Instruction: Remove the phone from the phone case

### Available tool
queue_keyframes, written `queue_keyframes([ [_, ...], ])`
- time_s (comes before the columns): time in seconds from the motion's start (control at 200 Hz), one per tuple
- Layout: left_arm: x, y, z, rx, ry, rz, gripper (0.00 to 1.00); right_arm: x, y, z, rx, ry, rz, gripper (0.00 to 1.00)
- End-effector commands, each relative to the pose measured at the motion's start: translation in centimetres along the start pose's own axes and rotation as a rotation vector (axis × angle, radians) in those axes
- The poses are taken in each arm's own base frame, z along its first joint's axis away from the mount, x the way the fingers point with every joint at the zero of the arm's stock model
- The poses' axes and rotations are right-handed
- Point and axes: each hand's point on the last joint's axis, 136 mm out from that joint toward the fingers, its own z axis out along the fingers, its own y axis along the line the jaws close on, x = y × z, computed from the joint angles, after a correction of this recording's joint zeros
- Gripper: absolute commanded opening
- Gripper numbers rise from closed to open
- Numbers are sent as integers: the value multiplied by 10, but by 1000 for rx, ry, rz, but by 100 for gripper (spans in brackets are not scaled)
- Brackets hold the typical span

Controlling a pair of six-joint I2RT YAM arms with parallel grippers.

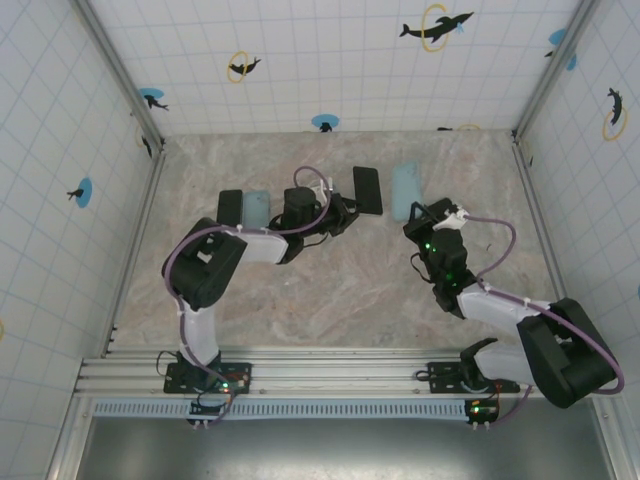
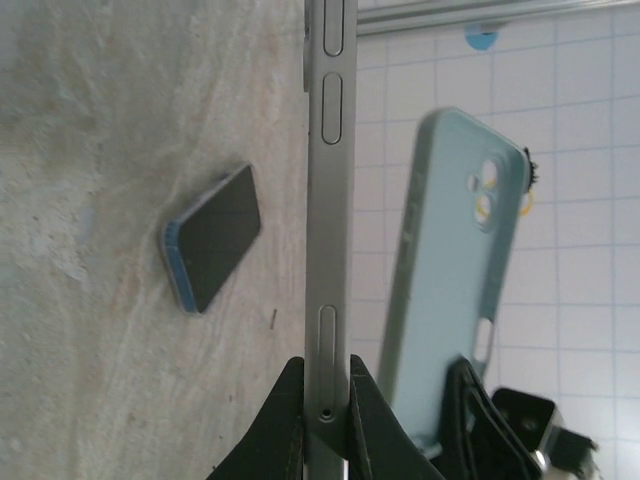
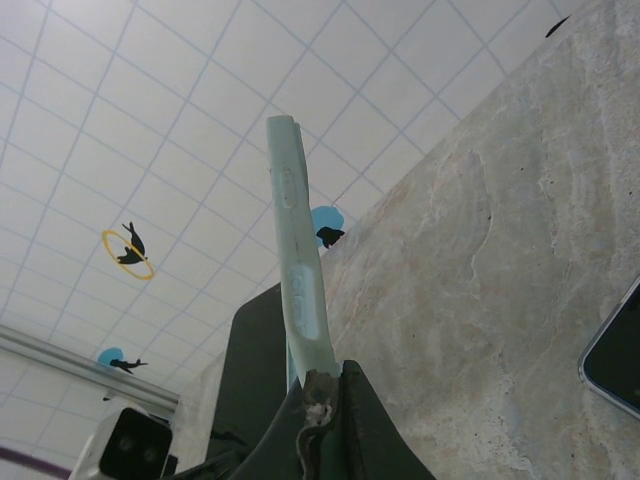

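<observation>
White tiled walls [image 1: 330, 50] dotted with dolphin stickers enclose a beige, marble-patterned surface [image 1: 350, 300], above which the two task items are held apart. A slim dark phone with a matt silver-grey metal frame [image 1: 367, 190] [image 2: 325, 200] is pinched at one end by the left hand [image 1: 345, 212] [image 2: 325, 405], whose black fingers [image 2: 285, 425] are closed tight on the frame. From the left wrist the phone is seen edge-on, its side buttons showing as shallow oblong insets.

A pale teal, soft-looking phone case [image 1: 405, 190] [image 2: 450, 260] [image 3: 295, 250] is clamped at one end by the right hand [image 1: 420, 215] [image 3: 322, 395], which is fully closed on the thin wall. The case is lifted just beside the phone without touching it, and its rounded corners and camera cut-out are plainly visible. No phone is seated in it, so the removal is judged to be done already. Each item is gripped at one end, probably to leave its length free for the pull-apart.

A dark flat slab with a blue rim [image 2: 212, 240] lies on the surface beyond.
</observation>
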Motion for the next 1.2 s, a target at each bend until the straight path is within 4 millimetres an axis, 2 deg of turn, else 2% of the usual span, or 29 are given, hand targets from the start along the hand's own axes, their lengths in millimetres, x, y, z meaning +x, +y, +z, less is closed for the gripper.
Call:
queue_keyframes([
  [0.0, -11, -14, 8, 45, 9, 68, 1, 0, -5, -3, 3, -2, 11, 0],
  [0.25, -13, 6, 16, 26, 26, 40, 1, 3, -9, -2, 6, 10, 9, 0],
  [0.671, -36, 46, 33, -109, 15, 50, 3, 10, -13, 2, 12, 33, 14, 0],
  [1.191, -47, 82, 48, -196, 21, 22, 6, 17, -18, 4, 20, 55, 19, 0],
])
